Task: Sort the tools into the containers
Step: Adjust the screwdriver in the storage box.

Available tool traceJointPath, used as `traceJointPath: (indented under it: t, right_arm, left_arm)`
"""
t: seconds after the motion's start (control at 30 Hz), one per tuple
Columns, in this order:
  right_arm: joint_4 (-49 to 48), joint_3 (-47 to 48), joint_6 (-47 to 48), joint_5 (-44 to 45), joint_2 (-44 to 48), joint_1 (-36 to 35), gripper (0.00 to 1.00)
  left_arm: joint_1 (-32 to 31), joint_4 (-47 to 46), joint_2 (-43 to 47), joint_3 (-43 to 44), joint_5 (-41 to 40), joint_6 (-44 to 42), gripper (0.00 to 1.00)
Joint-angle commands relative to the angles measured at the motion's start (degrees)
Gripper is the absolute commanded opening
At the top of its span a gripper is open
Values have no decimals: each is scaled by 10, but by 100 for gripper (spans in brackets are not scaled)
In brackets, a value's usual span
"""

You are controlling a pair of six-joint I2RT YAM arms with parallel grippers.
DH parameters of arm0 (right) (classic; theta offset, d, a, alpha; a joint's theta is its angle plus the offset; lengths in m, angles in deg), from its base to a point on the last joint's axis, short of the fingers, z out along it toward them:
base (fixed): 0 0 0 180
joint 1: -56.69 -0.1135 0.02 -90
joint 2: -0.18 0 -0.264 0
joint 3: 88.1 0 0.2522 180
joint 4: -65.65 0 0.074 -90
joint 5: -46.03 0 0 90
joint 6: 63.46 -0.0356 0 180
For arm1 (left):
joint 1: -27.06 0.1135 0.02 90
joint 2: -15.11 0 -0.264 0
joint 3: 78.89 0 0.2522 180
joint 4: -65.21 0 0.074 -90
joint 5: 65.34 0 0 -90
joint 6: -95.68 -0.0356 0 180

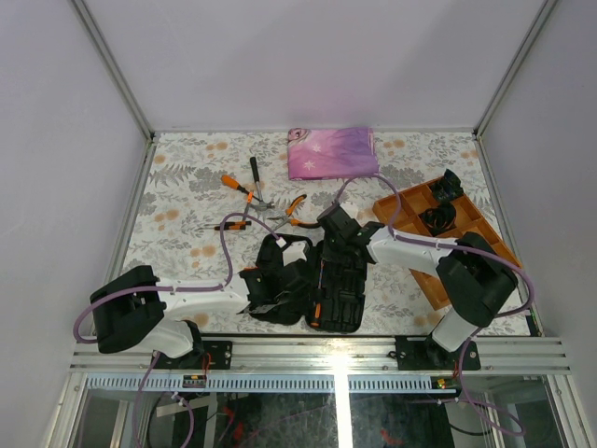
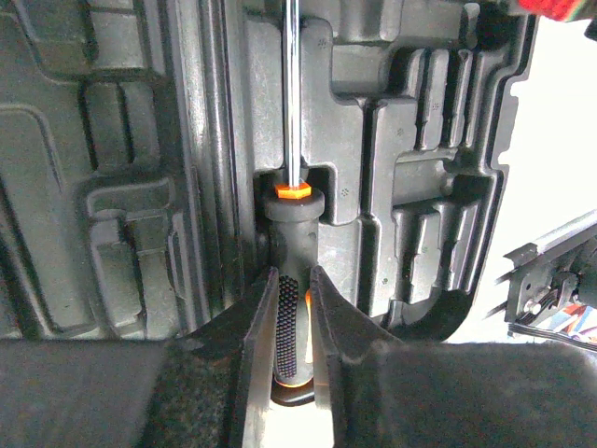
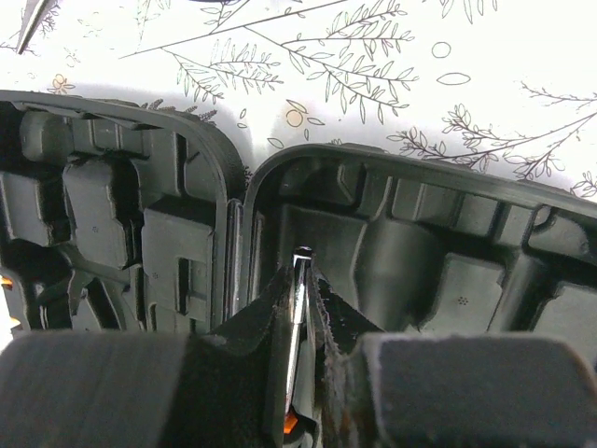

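Note:
The black tool case (image 1: pixel 347 301) lies open at the near middle of the table. A screwdriver (image 2: pixel 293 224) with a black handle, an orange collar and a chrome shaft lies along a moulded slot of the case (image 2: pixel 401 187). My left gripper (image 2: pixel 294 280) is shut on its dotted handle. My right gripper (image 3: pixel 300 275) is shut on the chrome shaft (image 3: pixel 300 280) near its tip, over the far end of the case (image 3: pixel 448 271). In the top view the left gripper (image 1: pixel 280 297) and the right gripper (image 1: pixel 338 245) meet over the case.
Behind the case lie orange-handled pliers (image 1: pixel 235 185), a slim hammer (image 1: pixel 254 173), more pliers (image 1: pixel 297 205) and another screwdriver (image 1: pixel 233 225). A folded pink cloth (image 1: pixel 331 151) sits at the back. At the right, an orange-brown divided tray (image 1: pixel 469 245) holds black coiled bundles (image 1: pixel 438 219).

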Motion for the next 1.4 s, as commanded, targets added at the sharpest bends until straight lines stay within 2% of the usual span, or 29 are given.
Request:
traceJointPath:
  t: [0.0, 0.27, 0.67, 0.8, 0.93, 1.03, 1.37]
  right_arm:
    - [-4, 25, 9, -10, -15, 3, 15]
    - [50, 52, 22, -11, -57, 3, 6]
    - [154, 111, 66, -52, -155, 3, 1]
    - [141, 99, 56, -34, -131, 3, 1]
    - [119, 103, 54, 23, -66, 3, 8]
    - [106, 106, 48, 54, -19, 3, 8]
    - [142, 102, -4, 49, 6, 2, 9]
  left_arm:
    - [-7, 85, -38, -30, 10, -11, 16]
    - [-6, 83, -41, -29, 13, -15, 15]
    - [-6, 91, -46, -27, 13, -20, 14]
    - [-7, 93, -50, -23, 12, -24, 14]
    - [-6, 97, -55, -16, 12, -26, 14]
    - [-6, 98, -56, -12, 11, -26, 14]
    - [-7, 95, -58, -12, 13, -20, 14]
